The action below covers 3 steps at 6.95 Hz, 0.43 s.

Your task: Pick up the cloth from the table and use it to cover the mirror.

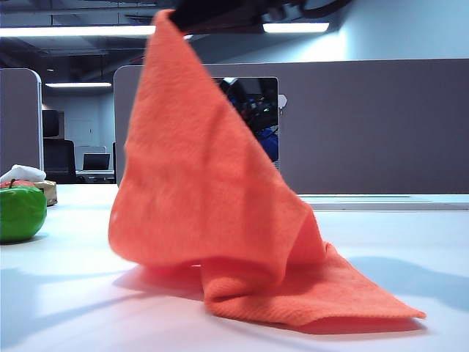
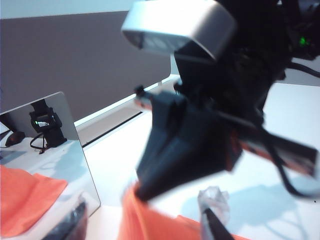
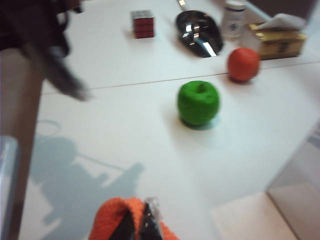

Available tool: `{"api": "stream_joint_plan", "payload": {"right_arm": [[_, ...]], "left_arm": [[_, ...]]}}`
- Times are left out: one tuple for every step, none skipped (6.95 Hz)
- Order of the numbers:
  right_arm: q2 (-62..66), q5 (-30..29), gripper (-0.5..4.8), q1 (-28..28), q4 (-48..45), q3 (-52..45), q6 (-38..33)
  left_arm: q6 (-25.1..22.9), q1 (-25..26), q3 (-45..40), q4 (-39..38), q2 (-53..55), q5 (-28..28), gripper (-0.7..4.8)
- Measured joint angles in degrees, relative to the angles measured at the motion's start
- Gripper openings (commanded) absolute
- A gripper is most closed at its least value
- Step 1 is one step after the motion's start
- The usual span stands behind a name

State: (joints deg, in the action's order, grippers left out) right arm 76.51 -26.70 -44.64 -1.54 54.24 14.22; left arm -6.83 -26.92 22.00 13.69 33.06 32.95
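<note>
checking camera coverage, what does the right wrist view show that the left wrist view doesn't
Only the right wrist view shows the green apple, a red fruit, a puzzle cube, a metal scoop, a bottle and a tissue box, plus the right tool shut on the cloth.

Only the left wrist view shows orange cloth reflected in the mirror, the grey partition, and the other arm gripping the cloth from above.

Both share the orange cloth and the white table.
</note>
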Motion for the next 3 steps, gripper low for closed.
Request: {"api": "stream_joint_plan", "payload": {"right_arm": [[0.79,0.00,-0.06,-1.73,0.13,-0.02,1.60],[1.38,3.52,-0.06,-4.48,-0.42,-0.04,3.72],[1.38,2.36,-0.06,-4.59,-0.61,-0.04,3.72]], "left_arm": [[0.02,0.00,0.00,-0.74,0.00,0.17,2.85],[0.02,0.00,-0.02,-8.72,0.72,6.54,2.77],[-0.02,0.00,-0.02,-8.85,0.72,6.54,2.77]]}}
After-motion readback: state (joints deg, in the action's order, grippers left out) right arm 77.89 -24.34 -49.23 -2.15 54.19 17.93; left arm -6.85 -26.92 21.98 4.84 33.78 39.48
